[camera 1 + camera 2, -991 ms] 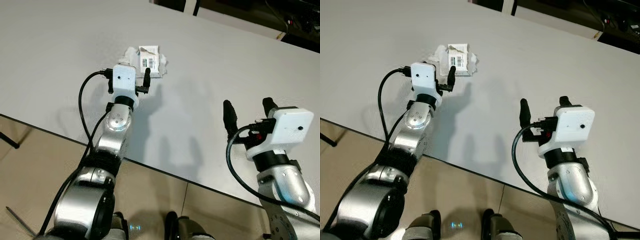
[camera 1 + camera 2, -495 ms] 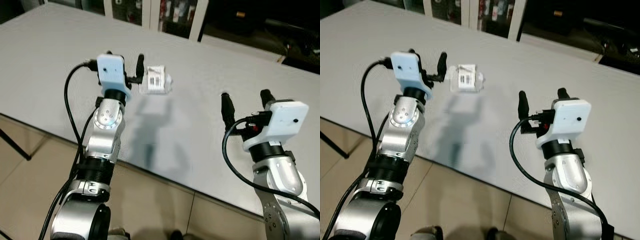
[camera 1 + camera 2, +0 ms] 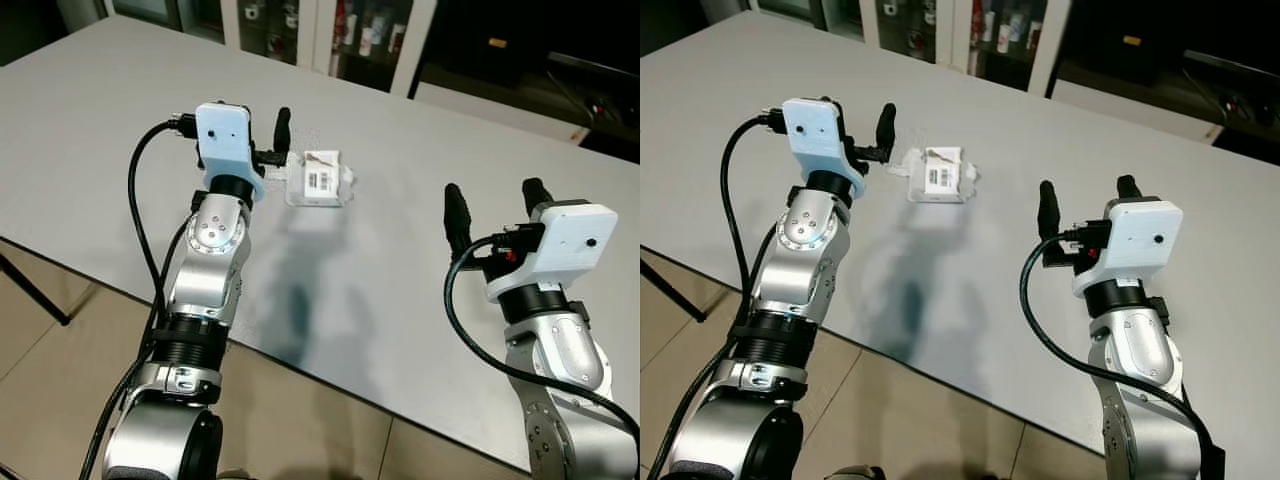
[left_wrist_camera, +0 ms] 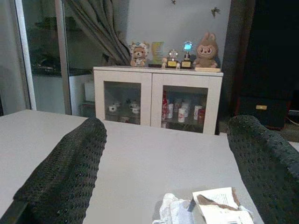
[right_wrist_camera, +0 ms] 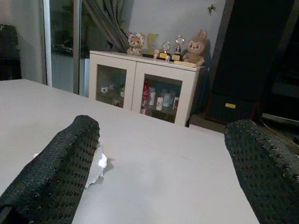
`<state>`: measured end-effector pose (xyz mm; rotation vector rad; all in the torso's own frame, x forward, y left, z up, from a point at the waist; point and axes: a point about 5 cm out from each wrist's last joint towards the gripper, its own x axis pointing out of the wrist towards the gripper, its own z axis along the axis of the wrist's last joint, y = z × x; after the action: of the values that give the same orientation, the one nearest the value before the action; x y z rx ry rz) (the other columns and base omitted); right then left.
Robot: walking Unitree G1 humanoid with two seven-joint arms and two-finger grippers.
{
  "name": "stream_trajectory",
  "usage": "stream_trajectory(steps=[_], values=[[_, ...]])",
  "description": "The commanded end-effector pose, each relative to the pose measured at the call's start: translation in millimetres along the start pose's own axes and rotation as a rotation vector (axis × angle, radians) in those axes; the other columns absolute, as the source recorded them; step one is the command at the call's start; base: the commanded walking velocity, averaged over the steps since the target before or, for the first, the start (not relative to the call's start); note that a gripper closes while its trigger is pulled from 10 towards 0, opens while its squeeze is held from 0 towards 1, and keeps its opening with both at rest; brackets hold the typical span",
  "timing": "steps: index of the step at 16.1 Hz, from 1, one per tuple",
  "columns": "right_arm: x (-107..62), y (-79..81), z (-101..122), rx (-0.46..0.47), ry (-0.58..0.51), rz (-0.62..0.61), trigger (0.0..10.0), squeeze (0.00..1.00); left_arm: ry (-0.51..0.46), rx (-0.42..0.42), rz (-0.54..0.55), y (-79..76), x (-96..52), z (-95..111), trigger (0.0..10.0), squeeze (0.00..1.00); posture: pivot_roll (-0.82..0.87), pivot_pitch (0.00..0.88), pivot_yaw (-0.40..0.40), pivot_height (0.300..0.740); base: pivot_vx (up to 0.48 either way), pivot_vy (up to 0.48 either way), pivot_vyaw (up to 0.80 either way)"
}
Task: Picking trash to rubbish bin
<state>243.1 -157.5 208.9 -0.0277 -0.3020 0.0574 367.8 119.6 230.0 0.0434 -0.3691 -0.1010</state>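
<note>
fingers (image 3: 283, 122) spread | grey table (image 3: 400, 260) | white cabinet (image 4: 156, 95) behind

Two silver arms are showing rounded metal joints with ribbed black rings. Each wrist is carrying a white camera box, and a black cable is looping from it. The left gripper (image 3: 262, 125) and right gripper (image 3: 495, 207) are each wearing two long black fingers with a dimpled texture.
</note>
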Motion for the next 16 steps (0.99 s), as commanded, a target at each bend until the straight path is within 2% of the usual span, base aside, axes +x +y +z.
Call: stream_trajectory(steps=[1,5,9,13,16], values=[[-1.1,-3.6,-1.5,-0.007,0.002,-0.006,10.0,0.0,0.003,-0.006,-0.01,-3.3,-1.5,1.1,10.0,0.0,0.15,0.077,-0.077,0.74,0.322,0.0,0.0],[-1.1,-3.7,-2.1,-0.009,0.003,-0.002,10.0,0.0,0.022,-0.01,-0.01,-3.4,-2.7,-1.1,10.0,0.0,0.15,0.077,-0.079,0.74,0.322,0.0,0.0],[-0.9,-3.8,-2.1,-0.011,0.002,-0.001,10.0,0.0,0.038,-0.01,-0.012,-3.8,-2.5,-3.1,10.0,0.0,0.15,0.078,-0.081,0.74,0.382,0.251,0.0],[-1.7,-3.5,-2.5,-0.01,0.005,-0.002,10.0,0.0,0.046,-0.018,-0.018,-5.4,-3.6,-4.6,10.0,0.0,0.15,0.079,-0.081,0.74,0.434,0.0,0.0],[-2.5,-3.4,-3.3,-0.009,0.008,-0.003,10.0,0.0,0.047,-0.01,-0.025,-6.6,-4.7,-5.1,10.0,0.0,0.15,0.082,-0.079,0.74,0.0,0.0,0.0]])
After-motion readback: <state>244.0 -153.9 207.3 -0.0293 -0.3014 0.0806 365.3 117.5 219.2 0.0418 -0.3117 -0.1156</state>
